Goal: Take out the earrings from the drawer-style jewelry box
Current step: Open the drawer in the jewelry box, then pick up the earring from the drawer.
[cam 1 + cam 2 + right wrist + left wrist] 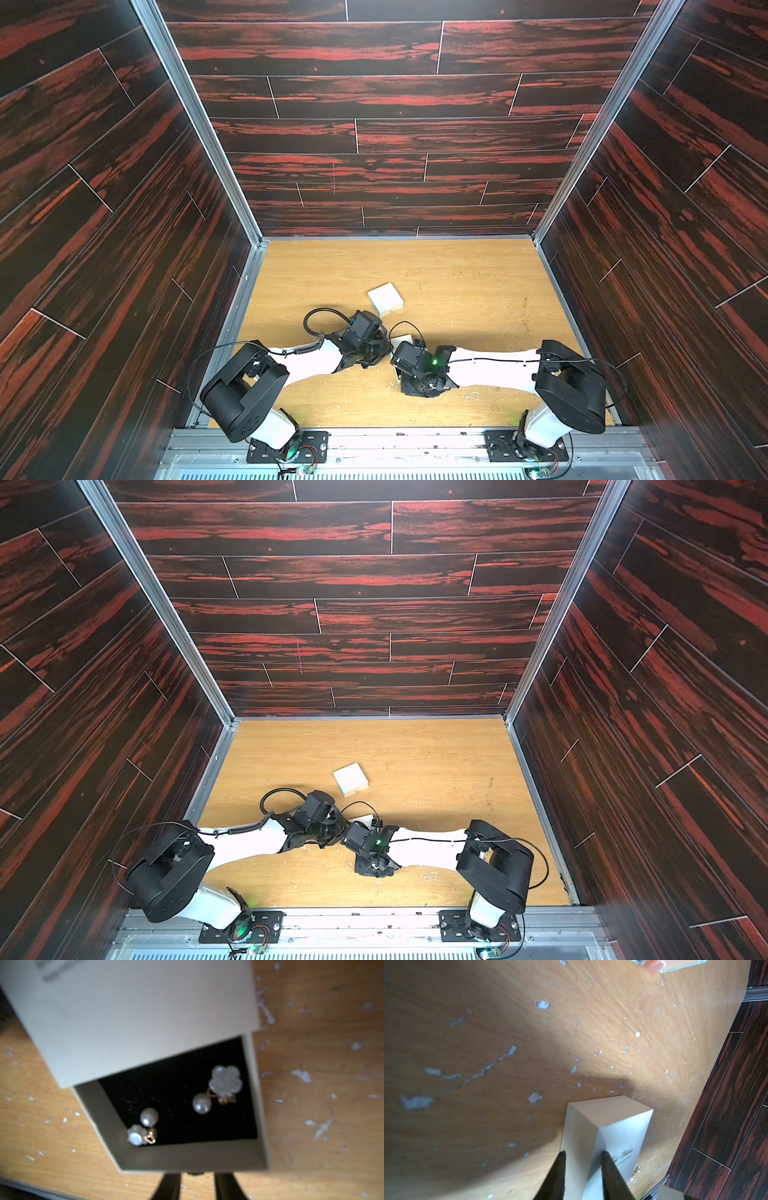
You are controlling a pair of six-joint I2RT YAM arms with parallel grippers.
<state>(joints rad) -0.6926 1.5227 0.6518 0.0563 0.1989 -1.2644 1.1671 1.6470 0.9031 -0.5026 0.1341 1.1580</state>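
The drawer (187, 1159) is open and the earrings (225, 1082) lie exposed. The left gripper (584, 1153) pinches the jewelry box (608, 1113). The right gripper (197, 1177), at the frame's bottom edge with its jaws parted, likely needs a fine pinch next.

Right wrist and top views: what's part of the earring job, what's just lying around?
Job: jewelry box, its open drawer, two earrings inside, left claw gripping the box, right claw at the drawer front.
Lying about: second white box, pale flecks on the table.
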